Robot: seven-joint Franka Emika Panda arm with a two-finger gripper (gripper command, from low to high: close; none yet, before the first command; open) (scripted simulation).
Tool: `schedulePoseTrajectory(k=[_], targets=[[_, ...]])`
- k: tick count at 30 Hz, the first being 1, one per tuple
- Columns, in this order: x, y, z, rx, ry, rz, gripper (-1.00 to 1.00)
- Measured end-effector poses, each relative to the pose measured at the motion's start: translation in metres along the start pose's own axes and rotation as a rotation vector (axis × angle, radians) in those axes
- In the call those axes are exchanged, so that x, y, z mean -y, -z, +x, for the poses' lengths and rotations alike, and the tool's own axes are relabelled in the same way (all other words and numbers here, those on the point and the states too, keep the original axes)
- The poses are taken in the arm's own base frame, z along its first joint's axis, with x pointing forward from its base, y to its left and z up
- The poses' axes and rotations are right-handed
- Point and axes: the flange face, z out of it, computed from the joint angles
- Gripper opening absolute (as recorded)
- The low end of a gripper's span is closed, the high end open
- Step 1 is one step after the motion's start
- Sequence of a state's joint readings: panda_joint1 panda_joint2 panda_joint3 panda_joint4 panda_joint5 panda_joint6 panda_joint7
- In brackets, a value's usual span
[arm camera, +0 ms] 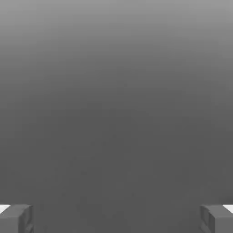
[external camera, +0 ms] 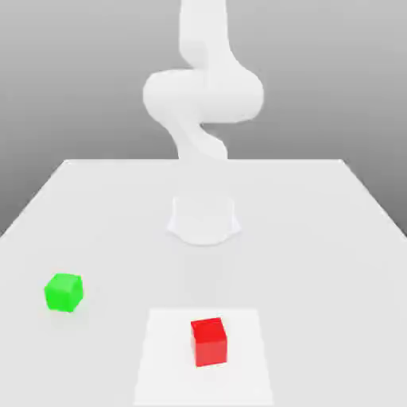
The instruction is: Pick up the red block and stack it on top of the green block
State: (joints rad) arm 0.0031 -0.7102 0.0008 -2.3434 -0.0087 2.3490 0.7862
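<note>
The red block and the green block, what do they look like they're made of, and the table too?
Red block: flat, even colour, sharp edges, no gloss or grain; could be matte plastic or painted wood, but the render leaves it open.
Green block: same plain matte look, smaller in view, likely the same stuff.
Table: smooth, pale, matte, with no texture; the material is unclear.

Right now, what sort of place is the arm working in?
Likely a bare simulated tabletop test scene: a plain white table, a featureless grey backdrop, and just two coloured cubes, the red block and the green block. The gripper is open.
</note>
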Motion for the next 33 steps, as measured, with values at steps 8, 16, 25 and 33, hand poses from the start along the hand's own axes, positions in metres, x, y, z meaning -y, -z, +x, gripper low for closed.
schedulePoseTrajectory(k=[8, 16, 25, 33], targets=[[-0.043, -0.180, -0.049, 0.201, 0.076, -0.193, 0.00], [-0.127, -0.308, -0.138, 0.417, 0.144, -0.359, 0.00], [-0.208, -0.390, -0.223, 0.558, 0.181, -0.449, 0.00], [-0.219, -0.406, -0.235, 0.559, 0.181, -0.450, -1.00]])
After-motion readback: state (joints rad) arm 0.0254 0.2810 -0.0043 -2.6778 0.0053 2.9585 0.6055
